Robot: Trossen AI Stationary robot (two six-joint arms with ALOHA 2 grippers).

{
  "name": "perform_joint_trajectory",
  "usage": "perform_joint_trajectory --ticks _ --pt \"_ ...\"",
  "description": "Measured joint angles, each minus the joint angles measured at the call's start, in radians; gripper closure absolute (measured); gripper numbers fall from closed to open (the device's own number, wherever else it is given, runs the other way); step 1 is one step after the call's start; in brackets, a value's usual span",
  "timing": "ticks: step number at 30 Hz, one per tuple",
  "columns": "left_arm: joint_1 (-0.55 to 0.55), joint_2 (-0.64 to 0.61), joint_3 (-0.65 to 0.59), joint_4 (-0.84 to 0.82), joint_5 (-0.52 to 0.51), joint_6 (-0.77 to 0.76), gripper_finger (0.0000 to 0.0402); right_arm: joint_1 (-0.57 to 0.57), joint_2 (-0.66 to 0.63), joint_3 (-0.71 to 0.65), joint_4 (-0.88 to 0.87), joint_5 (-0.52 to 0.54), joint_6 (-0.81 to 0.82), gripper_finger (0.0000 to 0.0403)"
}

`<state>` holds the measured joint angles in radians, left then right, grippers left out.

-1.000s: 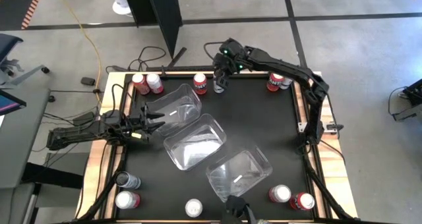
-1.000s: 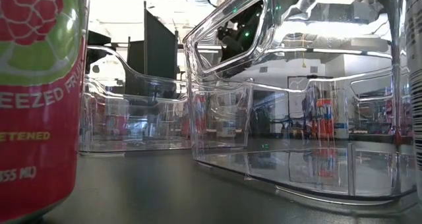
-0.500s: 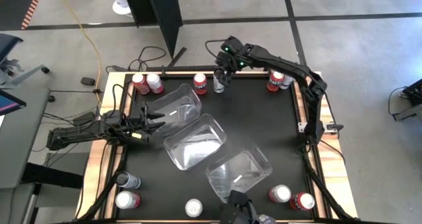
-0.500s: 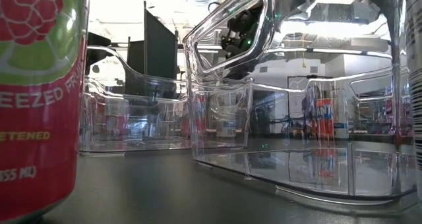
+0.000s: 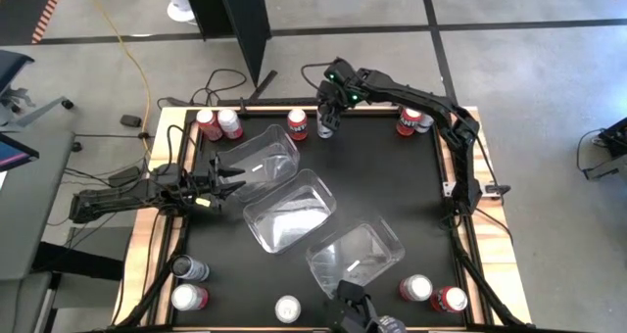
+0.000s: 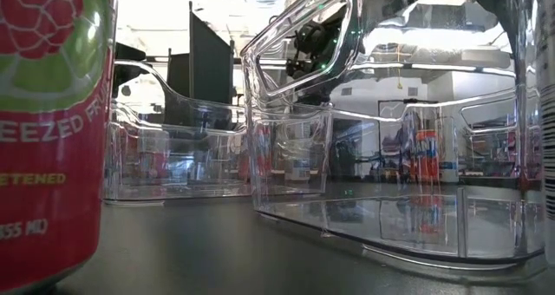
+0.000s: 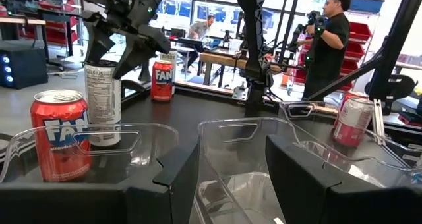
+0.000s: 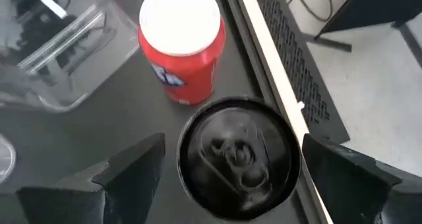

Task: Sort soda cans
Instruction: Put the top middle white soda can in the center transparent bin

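Since a second ago your right gripper (image 5: 327, 118) has shifted a little along the far edge; the left gripper (image 5: 227, 176) has not moved.

From above, the right gripper hangs over a white cylindrical can with a black top (image 5: 326, 128), just beside a red can with a silver top (image 5: 298, 123). The left gripper waits, fingers partly parted and holding nothing, at the clear plastic tub (image 5: 257, 162).

At table level, a big red can (image 6: 48, 130) and a clear plastic tub loom close.

From the right wrist, your fingers (image 8: 125, 168) stand spread wide on either side of the white can, not touching it. Judge it stiff, smooth and slippery; take it across the middle of its wall.

The black table top (image 5: 392, 181) looks flat, with a busy workshop beyond.
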<state>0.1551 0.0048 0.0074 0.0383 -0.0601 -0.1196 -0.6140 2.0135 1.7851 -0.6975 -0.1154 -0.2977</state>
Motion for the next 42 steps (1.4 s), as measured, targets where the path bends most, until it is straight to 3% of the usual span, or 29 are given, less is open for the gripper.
perform_joint_trajectory --ticks 42 --pt "0.0 0.0 0.0 0.0 0.0 0.002 0.0233 0.003 0.034 -0.009 0.017 0.016 0.0 0.0037"
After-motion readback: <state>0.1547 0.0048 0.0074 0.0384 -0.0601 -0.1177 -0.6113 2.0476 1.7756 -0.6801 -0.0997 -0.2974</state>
